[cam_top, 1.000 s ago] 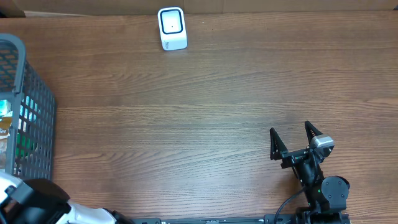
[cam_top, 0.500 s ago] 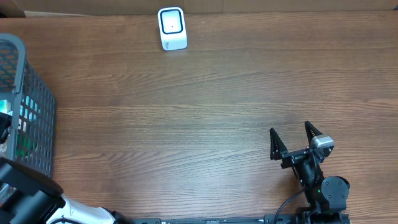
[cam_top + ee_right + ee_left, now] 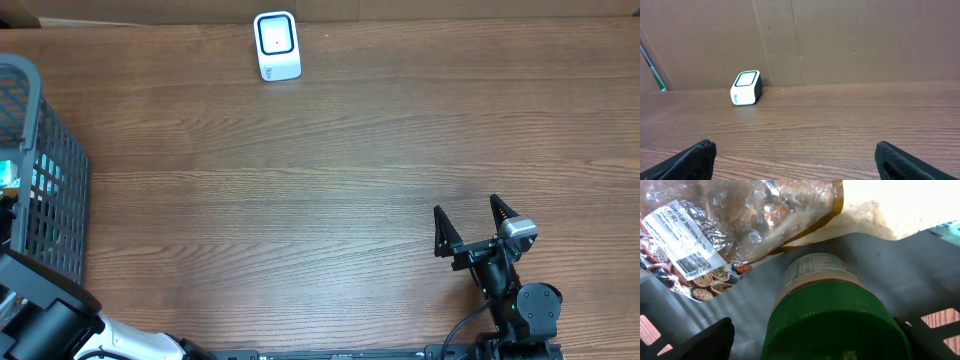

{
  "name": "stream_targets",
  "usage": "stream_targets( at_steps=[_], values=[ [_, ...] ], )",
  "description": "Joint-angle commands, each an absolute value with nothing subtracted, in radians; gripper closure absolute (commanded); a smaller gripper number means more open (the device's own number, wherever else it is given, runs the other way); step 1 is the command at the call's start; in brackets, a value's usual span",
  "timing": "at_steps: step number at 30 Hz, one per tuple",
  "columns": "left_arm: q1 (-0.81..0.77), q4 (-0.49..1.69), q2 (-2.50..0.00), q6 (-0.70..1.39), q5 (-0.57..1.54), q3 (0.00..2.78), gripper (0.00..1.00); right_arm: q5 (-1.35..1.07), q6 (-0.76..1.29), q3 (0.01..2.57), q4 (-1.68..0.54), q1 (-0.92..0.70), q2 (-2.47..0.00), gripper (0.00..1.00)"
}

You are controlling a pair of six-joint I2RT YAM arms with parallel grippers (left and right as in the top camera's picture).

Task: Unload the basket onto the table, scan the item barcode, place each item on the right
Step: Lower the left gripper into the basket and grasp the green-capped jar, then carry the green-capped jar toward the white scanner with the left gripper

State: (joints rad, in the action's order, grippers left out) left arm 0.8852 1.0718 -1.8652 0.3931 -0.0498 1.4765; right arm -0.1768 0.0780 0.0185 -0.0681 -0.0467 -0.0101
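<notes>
Since a second ago the left arm (image 3: pixel 40 305) has moved down into the basket at the table's left edge, while the right arm has not shifted. On the left wrist view the left gripper (image 3: pixel 815 335) has its black fingers (image 3: pixel 715 340) spread wide, one on each side of the green screw lid (image 3: pixel 835 330) of a pale-labelled plastic jar (image 3: pixel 815 270). A clear gap shows between the left finger and the lid, so the jaws are open and nothing is clamped. The jar stands with its lid toward the camera on the grey floor of the grey plastic mesh basket (image 3: pixel 880 260). Just behind the jar, touching its far end, lies a crinkled clear plastic bag of dried mushrooms (image 3: pixel 750 215), whose white barcode label (image 3: pixel 687 245) faces up. Overhead, the basket (image 3: pixel 60 190) stands at the left edge of the brown wooden table (image 3: pixel 330 180). The right gripper (image 3: pixel 470 225) sits near the table's near-right corner, its two fingers held fully apart and empty above bare wood. A small white barcode scanner (image 3: pixel 276 45) with a dark-rimmed pale window stands upright at the far edge, left of centre, well apart from both grippers; the right wrist camera sees it (image 3: pixel 746 88) against a brown cardboard wall (image 3: pixel 850 40).
</notes>
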Motion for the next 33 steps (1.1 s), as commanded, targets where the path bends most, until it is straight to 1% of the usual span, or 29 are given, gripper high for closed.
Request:
stream_targets(
  at_steps=[1, 3, 8, 15, 20, 25, 29, 33],
  values=[
    [0.882, 1.063, -1.885, 0.396, -0.06, 1.464, 0.23, -0.178, 0.077, 0.008, -0.062, -0.051, -0.003, 0.0],
    [0.882, 1.061, -1.89, 0.396, -0.059, 1.456, 0.24, -0.178, 0.077, 0.008, -0.062, -0.051, -0.003, 0.0],
    [0.882, 1.056, -1.891, 0.397, -0.059, 1.449, 0.44, -0.178, 0.077, 0.008, -0.062, -0.051, -0.003, 0.0],
    [0.883, 1.062, -1.89, 0.397, -0.052, 1.458, 0.59, -0.178, 0.077, 0.008, -0.062, -0.051, -0.003, 0.0],
    [0.883, 1.142, -1.89, 0.397, -0.046, 1.567, 0.6, -0.178, 0.077, 0.008, -0.062, -0.051, -0.003, 0.0],
    [0.882, 1.293, -1.89, 0.396, -0.007, 1.819, 0.61, -0.178, 0.077, 0.008, -0.062, -0.051, -0.003, 0.0],
    [0.876, 1.45, -1.89, 0.394, 0.002, 2.099, 0.62, -0.178, 0.077, 0.008, -0.062, -0.051, -0.003, 0.0],
    [0.834, 1.605, -1.887, 0.336, 0.057, 2.45, 0.62, -0.178, 0.077, 0.008, -0.062, -0.051, -0.003, 0.0]
  ],
)
